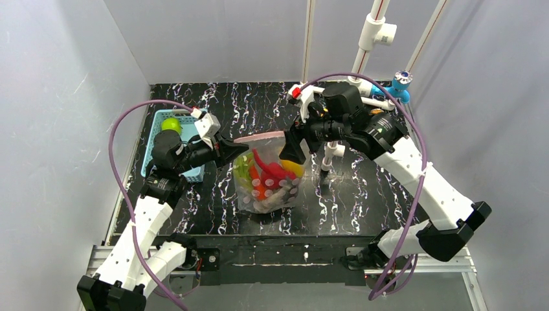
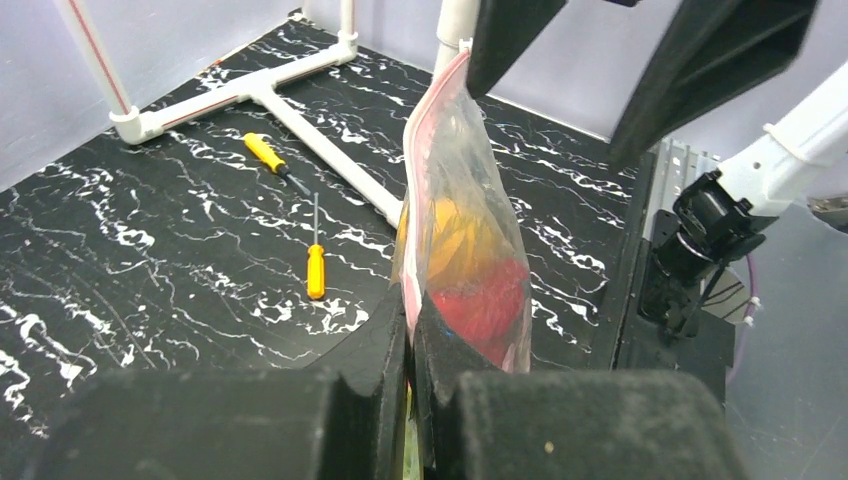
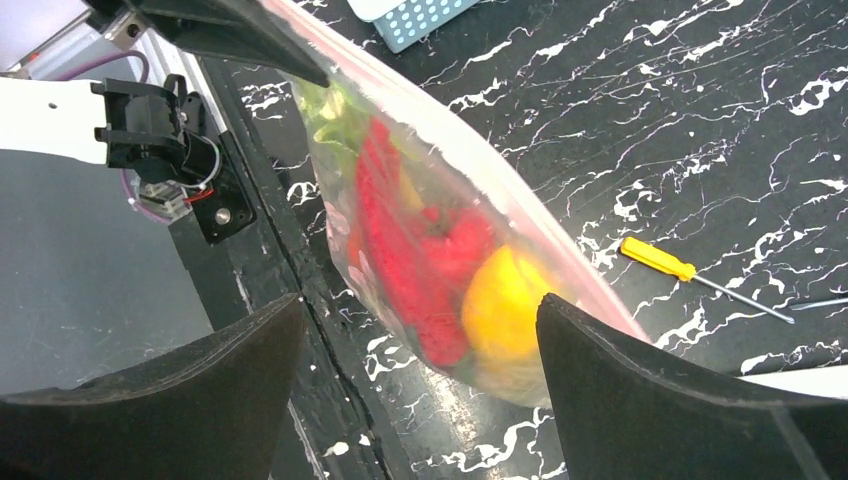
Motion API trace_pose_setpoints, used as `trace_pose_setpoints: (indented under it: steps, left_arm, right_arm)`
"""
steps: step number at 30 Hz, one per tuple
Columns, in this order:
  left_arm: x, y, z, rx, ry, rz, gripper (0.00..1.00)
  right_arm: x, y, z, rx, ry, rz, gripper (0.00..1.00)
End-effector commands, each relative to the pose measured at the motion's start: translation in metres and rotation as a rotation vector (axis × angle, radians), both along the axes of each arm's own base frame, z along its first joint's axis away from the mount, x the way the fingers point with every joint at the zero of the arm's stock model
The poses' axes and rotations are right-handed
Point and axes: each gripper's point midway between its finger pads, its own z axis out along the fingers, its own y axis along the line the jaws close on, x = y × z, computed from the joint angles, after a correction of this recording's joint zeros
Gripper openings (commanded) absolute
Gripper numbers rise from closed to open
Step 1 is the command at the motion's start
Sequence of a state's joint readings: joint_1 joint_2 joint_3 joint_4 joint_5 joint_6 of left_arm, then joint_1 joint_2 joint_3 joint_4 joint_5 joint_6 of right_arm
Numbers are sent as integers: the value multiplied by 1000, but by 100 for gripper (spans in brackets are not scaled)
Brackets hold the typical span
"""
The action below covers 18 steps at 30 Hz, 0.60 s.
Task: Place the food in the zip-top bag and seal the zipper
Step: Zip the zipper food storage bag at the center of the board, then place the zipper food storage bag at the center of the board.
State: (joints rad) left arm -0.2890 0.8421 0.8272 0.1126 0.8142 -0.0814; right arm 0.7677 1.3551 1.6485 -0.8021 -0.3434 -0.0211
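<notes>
Taut now: the left fingers [image 1: 241, 148] clenched the pink zipper strip [image 1: 259, 137] of the clear, crinkly plastic bag [image 1: 268, 191], while the right fingers [image 1: 292, 146] sat released astride it, probably to seal.

Robot lab, plain-walled booth [image 1: 58, 97], marbled table [image 1: 362, 194]

No words, numbers or signs to read in any view. See-through bag [image 1: 268, 178]: pale round dots seen on it. Yellow screwdriver [image 2: 265, 152] and second yellow screwdriver [image 2: 315, 272]: plain handles, no brand seen. Blue basket [image 1: 149, 149]: no label seen.
</notes>
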Motion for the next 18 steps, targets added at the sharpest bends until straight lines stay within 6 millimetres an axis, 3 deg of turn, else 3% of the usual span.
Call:
trace_pose_setpoints:
  steps: [1,6,12,18]
  left_arm:
    - [-20,-6,19,-30,-75,-115,0]
    - [-34,-12,20,-33,-75,-207,0]
    - [-42,-14,22,-36,-72,-256,0]
    - [-42,-14,23,-37,-75,-254,0]
  right_arm:
    - [0,7,32,71,-88,46,93]
    - [5,12,39,42,-139,105,96]
    - [-14,23,40,42,-78,258,98]
    - [-44,33,29,82,80,408,86]
